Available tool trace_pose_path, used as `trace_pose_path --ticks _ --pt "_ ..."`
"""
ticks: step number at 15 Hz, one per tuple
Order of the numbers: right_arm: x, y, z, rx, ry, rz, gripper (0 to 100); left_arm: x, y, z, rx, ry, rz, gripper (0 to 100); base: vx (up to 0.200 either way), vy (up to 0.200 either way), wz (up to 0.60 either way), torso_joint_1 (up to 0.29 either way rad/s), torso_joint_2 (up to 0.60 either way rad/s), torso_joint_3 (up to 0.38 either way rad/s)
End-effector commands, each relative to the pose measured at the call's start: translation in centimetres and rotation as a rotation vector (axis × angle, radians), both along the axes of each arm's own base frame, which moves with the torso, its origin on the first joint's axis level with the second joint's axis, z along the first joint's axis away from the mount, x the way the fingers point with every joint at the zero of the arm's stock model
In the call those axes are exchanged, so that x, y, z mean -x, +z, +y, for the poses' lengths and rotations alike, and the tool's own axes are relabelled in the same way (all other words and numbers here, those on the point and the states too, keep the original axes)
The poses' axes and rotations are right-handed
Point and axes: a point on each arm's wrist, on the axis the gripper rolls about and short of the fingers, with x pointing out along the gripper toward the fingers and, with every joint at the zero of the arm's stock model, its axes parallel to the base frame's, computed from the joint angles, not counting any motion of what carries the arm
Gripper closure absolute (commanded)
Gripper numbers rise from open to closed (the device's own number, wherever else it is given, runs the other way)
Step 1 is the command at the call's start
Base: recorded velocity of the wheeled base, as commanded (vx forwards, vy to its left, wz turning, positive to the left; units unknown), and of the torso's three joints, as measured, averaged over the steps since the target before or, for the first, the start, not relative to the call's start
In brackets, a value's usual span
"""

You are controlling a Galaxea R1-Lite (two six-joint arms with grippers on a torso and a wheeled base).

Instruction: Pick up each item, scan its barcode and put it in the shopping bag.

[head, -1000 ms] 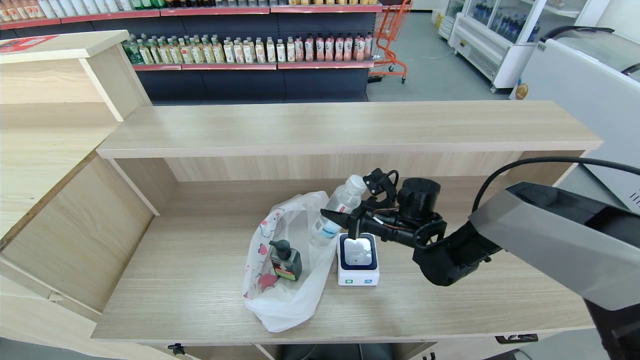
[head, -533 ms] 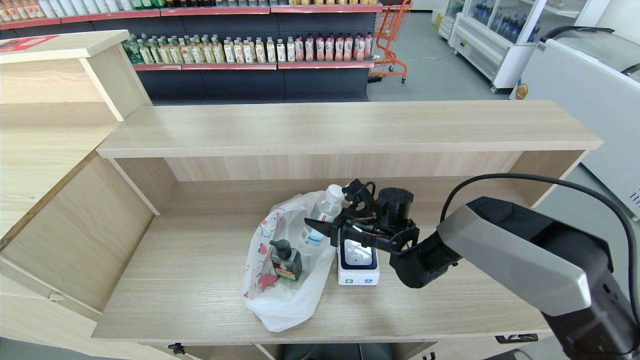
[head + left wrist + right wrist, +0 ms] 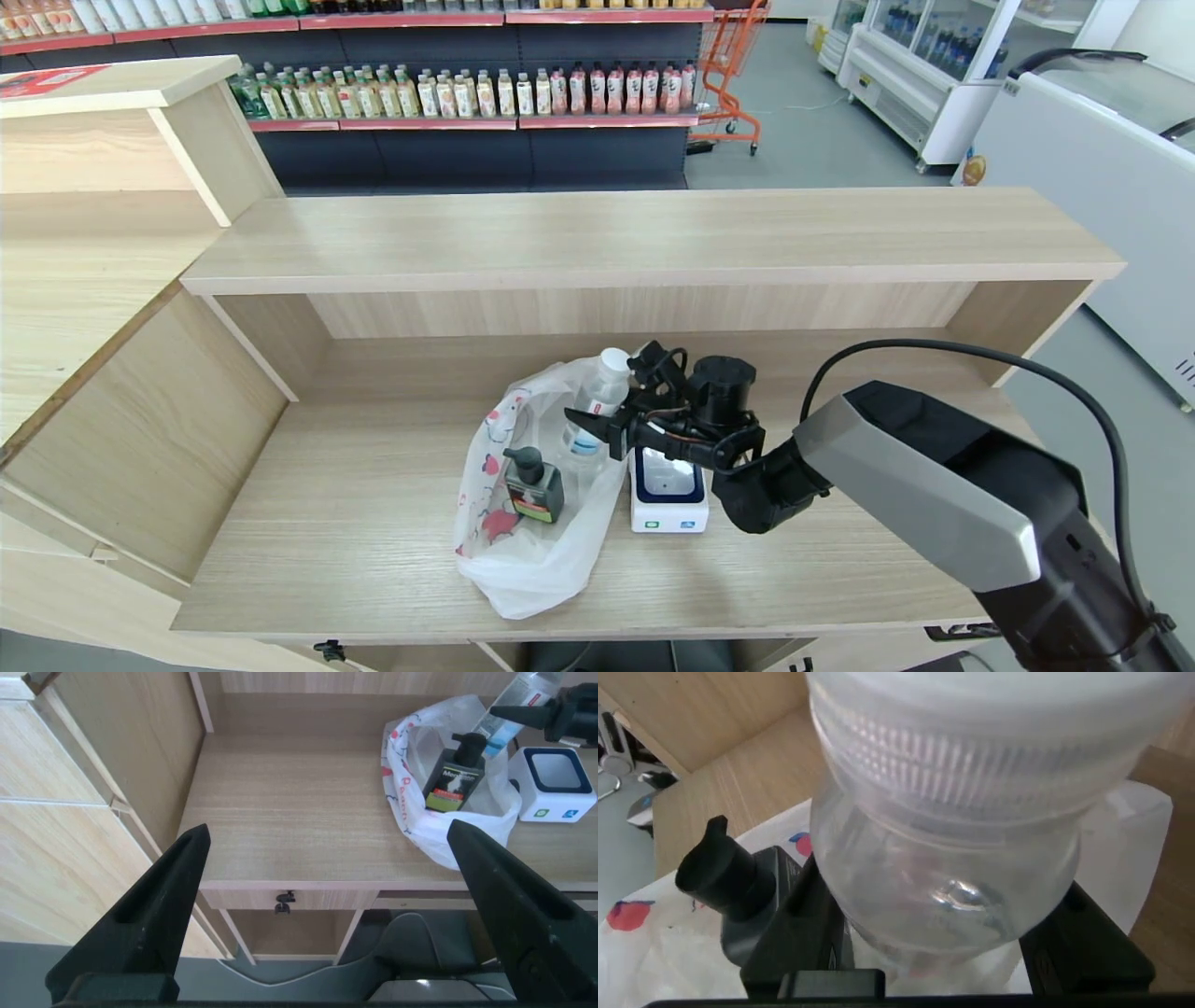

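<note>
My right gripper (image 3: 597,425) is shut on a clear water bottle (image 3: 594,401) with a white cap, held tilted over the open mouth of the white plastic shopping bag (image 3: 523,551). In the right wrist view the water bottle (image 3: 962,849) is seen from its cap end, with the bag (image 3: 654,943) below it. A dark soap pump bottle (image 3: 532,485) stands inside the bag. The white barcode scanner (image 3: 667,490) sits just right of the bag, under my right wrist. My left gripper (image 3: 327,915) hangs open off the counter's front left, well away from the shopping bag (image 3: 420,821).
The wooden counter (image 3: 327,523) has a raised shelf (image 3: 653,238) behind and a side wall (image 3: 140,448) on the left. Bare counter lies left of the bag and right of the scanner. Store shelves and freezers stand far behind.
My right arm has carried the water bottle leftward and a little down, from above the scanner to over the bag's opening. The bag, soap bottle and scanner have stayed in place.
</note>
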Motion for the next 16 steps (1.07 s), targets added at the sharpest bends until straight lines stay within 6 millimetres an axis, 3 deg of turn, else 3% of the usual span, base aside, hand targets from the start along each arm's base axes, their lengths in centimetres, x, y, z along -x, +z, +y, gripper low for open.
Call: trace_pose_path --ticks 1,6,7,10,16 --pt "-0.3 -0.9 -0.3 0.016 -0.009 0.002 100 0.0 0.0 0.0 0.0 0.001 0.001 0 0.0 0.0 0.0 0.0 0.0 0.0" --pt "-0.4 -1.1 -0.3 0.016 -0.01 -0.005 100 0.0 0.0 0.0 0.0 0.001 0.001 0 0.0 0.0 0.0 0.0 0.0 0.0" --pt "-0.4 -1.2 -0.3 0.017 -0.009 -0.004 0 0.0 0.0 0.0 0.0 0.0 0.001 0 0.0 0.0 0.0 0.0 0.0 0.0" --pt "-0.3 -0.5 -0.3 0.011 -0.004 -0.012 0 0.0 0.0 0.0 0.0 0.001 0.002 0 0.0 0.0 0.0 0.0 0.0 0.0" --pt "1.4 4.2 -1.8 -0.055 -0.006 0.035 0 0.0 0.0 0.0 0.0 0.001 0.001 0 0.0 0.0 0.0 0.0 0.0 0.0"
